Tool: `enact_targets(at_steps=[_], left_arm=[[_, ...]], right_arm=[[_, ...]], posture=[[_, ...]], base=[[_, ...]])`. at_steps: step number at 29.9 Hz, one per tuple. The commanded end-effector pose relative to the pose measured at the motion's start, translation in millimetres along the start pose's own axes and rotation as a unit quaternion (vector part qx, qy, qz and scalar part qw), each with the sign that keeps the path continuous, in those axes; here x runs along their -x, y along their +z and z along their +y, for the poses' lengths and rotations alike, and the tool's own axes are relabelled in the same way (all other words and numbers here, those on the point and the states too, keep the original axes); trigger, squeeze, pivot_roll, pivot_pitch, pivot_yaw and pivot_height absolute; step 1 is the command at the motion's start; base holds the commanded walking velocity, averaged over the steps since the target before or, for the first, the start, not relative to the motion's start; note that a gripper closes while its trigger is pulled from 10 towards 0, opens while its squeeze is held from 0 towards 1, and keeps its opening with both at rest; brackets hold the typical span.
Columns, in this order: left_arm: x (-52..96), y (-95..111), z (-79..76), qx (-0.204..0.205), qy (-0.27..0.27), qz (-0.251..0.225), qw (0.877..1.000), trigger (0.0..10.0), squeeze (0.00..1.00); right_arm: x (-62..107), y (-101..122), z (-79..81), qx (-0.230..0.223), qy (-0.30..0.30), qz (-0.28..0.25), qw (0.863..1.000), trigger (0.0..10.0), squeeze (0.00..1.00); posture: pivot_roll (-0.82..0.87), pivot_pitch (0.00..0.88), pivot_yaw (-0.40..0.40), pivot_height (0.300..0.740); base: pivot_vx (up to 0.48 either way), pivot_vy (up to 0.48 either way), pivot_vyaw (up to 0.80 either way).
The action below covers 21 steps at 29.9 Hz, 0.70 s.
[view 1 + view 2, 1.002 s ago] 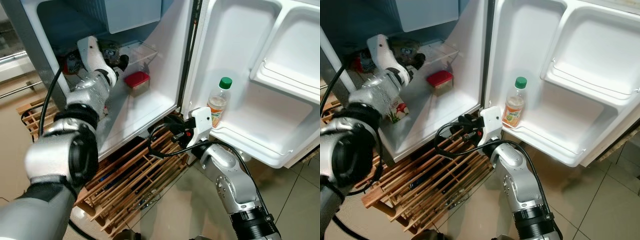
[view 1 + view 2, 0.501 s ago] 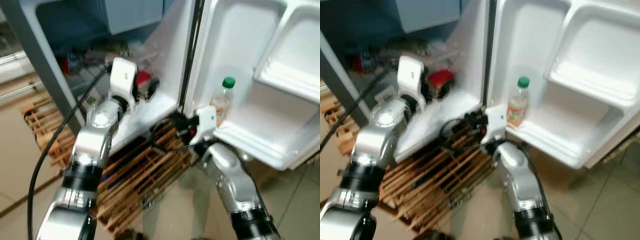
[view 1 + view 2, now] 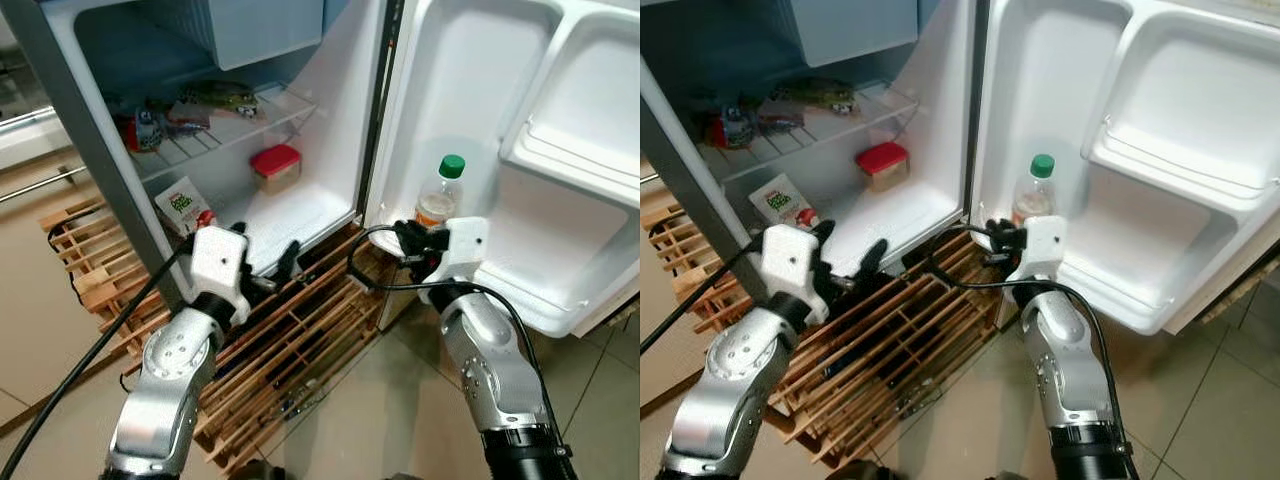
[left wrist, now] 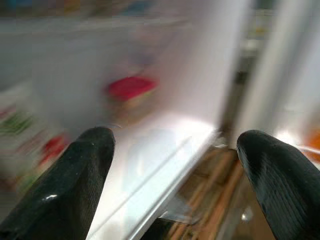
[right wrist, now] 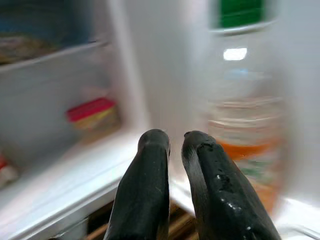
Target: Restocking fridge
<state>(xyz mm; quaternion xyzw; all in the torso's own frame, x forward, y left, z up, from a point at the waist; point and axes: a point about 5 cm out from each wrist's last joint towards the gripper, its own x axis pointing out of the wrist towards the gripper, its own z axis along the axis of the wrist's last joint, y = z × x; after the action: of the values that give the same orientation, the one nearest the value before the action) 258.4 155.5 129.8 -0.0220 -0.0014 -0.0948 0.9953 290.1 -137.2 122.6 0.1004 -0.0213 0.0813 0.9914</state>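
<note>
The fridge stands open. On its wire shelf (image 3: 262, 118) lie a green packet (image 3: 220, 95) and a small red jar (image 3: 135, 128). Below, a red-lidded box (image 3: 275, 165) sits on the fridge floor, with a green-and-white carton (image 3: 183, 205) at the left wall. A green-capped bottle of orange drink (image 3: 440, 195) stands on the lower door shelf (image 3: 520, 290). My left gripper (image 3: 268, 262) hangs open and empty just outside the fridge's front edge. My right gripper (image 3: 405, 240) is shut on nothing, its tips close beside the bottle (image 5: 247, 100).
A slatted wooden rack (image 3: 290, 340) lies on the tiled floor under and in front of the fridge. Black cables loop from both wrists. The upper door shelf (image 3: 570, 165) holds nothing. A blue freezer box flap (image 3: 265, 25) hangs at the top.
My left arm has drawn back out of the fridge from the wire shelf and dropped below the front edge. The right gripper has moved right, toward the bottle.
</note>
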Motion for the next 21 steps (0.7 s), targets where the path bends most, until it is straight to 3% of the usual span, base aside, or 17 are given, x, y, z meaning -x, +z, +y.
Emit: enact_targets(at_steps=[1, 2, 4, 9, 13, 17, 21], left_arm=[[9.3, -8, 11.8, 0.007, 0.039, 0.016, 0.999, 10.0, 0.00], [20.8, -11, 16.1, 0.004, 0.066, 0.010, 0.998, 10.0, 0.00], [24.7, -10, 15.4, -0.005, 0.069, 0.005, 0.998, 10.0, 0.00], [21.5, -4, 11.5, -0.021, 0.073, -0.020, 0.997, 10.0, 0.00], [9.4, 2, 1.9, -0.038, 0.055, -0.030, 0.997, 10.0, 0.00], [10.8, 7, -6.6, -0.014, 0.038, -0.045, 0.998, 10.0, 0.00], [11.9, 9, -10.1, -0.018, 0.035, -0.062, 0.997, 10.0, 0.00]], right_arm=[[9.0, 3, -15.0, 0.021, -0.037, -0.012, 0.999, 10.0, 0.00], [21.9, 0, -23.7, 0.053, -0.044, -0.011, 0.998, 10.0, 0.00], [27.5, -2, -28.3, 0.061, -0.049, -0.007, 0.997, 10.0, 0.00], [36.3, -11, -38.6, 0.081, -0.055, 0.015, 0.995, 10.0, 0.00], [22.0, -13, -25.7, 0.082, -0.017, 0.032, 0.996, 10.0, 0.00], [15.4, -13, -14.2, 0.079, 0.019, 0.039, 0.996, 10.0, 0.00], [13.6, -14, -6.9, 0.082, 0.051, 0.045, 0.994, 10.0, 0.00]], posture=[[-0.06, 0.000, -0.024, 0.714], [-0.06, 0.000, -0.032, 0.714], [-0.06, 0.000, -0.038, 0.714], [-0.06, 0.000, -0.057, 0.714], [-0.05, 0.000, -0.075, 0.714], [-0.05, 0.000, -0.077, 0.714], [-0.06, 0.000, -0.081, 0.714]], base=[[0.000, 0.000, 0.00], [0.000, 0.000, 0.00], [0.000, 0.000, 0.00], [0.000, 0.000, 0.00], [0.000, -0.120, 0.18], [0.000, -0.480, 0.65], [0.000, -0.480, 0.62]])
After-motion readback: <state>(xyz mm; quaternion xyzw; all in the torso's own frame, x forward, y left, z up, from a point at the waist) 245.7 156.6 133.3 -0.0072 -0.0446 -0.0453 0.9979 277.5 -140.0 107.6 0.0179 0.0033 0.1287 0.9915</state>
